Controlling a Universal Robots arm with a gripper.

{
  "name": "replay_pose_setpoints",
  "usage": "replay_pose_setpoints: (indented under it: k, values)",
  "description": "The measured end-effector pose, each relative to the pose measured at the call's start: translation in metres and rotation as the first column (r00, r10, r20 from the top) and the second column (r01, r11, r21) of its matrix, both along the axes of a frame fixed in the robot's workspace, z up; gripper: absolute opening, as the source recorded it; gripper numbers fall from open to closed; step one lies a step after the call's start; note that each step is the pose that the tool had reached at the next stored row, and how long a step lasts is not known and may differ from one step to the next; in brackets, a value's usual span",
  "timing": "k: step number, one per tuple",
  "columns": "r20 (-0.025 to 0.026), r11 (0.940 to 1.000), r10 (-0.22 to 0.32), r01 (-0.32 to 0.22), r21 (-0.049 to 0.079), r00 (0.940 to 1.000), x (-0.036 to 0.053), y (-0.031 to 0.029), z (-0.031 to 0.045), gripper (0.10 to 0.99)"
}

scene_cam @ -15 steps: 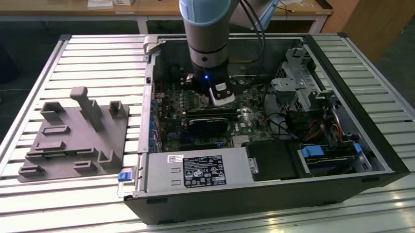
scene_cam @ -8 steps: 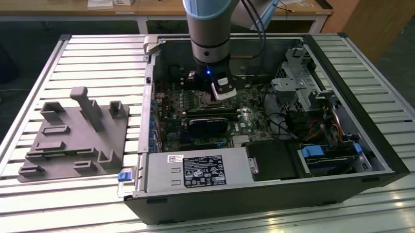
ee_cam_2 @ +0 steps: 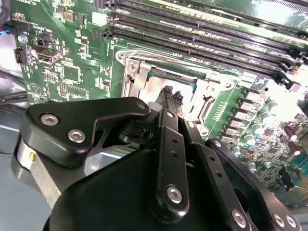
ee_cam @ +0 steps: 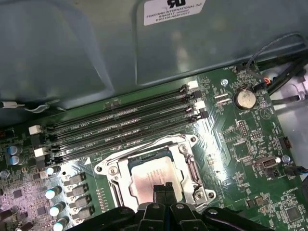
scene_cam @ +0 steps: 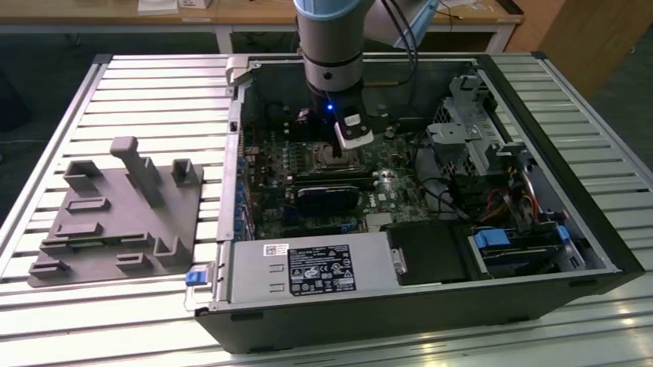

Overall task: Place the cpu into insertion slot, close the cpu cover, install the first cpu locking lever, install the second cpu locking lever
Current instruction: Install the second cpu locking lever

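Cpu: it sits flat in the insertion slot, silvery top up, inside the open computer case; in the exterior view that spot is at about twelve o'clock from the power supply box.
Cpu cover: a silvery frame lies around the chip; from where I stand I cannot tell whether it is fully down or latched.
Jaws: pressed together with nothing between them, tips right at the chip's top in the first wrist view; whether they touch it I cannot tell.
Risk, scratching: closed tips this near the metal top could scrape or push the chip if the arm drifts sideways.
Risk, seating: a chip nudged off square would likely bend the socket's contacts once the frame clamps down.
Risk, neighbours: the memory slots run just beside the socket, so a wide swing may catch their clips.
Surface: slatted metal; a grey fixture block lies at nine o'clock from the case.
Writing: a white label is on the power supply box, a white sticker on the case wall, and small white markings are on the green board; I leave all of it unread.
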State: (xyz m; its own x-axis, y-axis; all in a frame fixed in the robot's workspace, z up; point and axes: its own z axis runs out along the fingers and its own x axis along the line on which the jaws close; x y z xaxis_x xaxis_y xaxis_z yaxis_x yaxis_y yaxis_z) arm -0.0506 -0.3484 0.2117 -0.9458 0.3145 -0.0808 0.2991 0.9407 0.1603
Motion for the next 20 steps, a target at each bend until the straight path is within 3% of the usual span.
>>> replay_pose_setpoints:
  k: [12, 16, 18, 20]
  values:
    - [-0.0005, 0.9957, 0.093, -0.093, -0.005, 0.9957, 0.0001, 0.0002, 0.0001, 0.106]
    - [-0.0001, 0.9952, 0.097, -0.097, -0.011, 0.9953, 0.0, 0.0007, 0.0047, 0.106]
    - [0.0013, 0.9951, 0.097, -0.097, -0.02, 0.9953, 0.0, 0.0009, 0.0129, 0.106]
    - [0.0004, 0.9947, 0.097, -0.097, -0.036, 0.9953, 0.0, 0.0014, 0.0148, 0.106]
